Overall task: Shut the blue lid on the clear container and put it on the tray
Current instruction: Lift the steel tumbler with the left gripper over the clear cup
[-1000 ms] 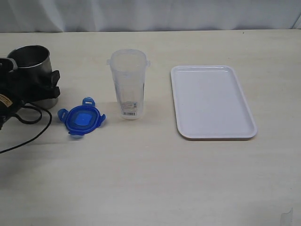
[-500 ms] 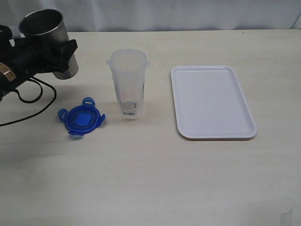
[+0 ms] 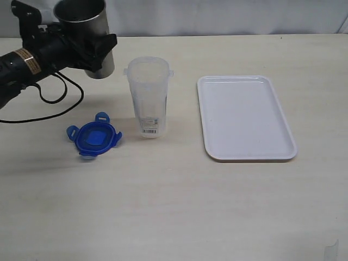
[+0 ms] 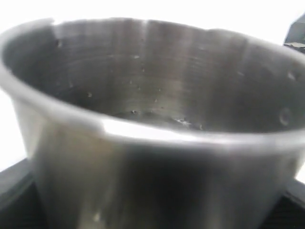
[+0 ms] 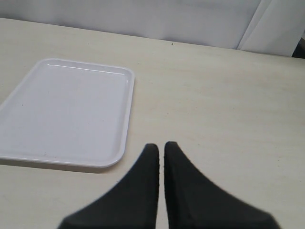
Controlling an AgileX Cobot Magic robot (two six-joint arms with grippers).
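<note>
This looks like a robot lab workstation, staged for trials. A pale wood-grain table fills the view, closed off at the back by a plain white fabric backdrop. A black robot arm trailing a loose black cable reaches in from one side, carrying a steel cup. A few household props stand well apart on the table: a blue lid, a clear container with a barcode label, and a white tray.
</note>
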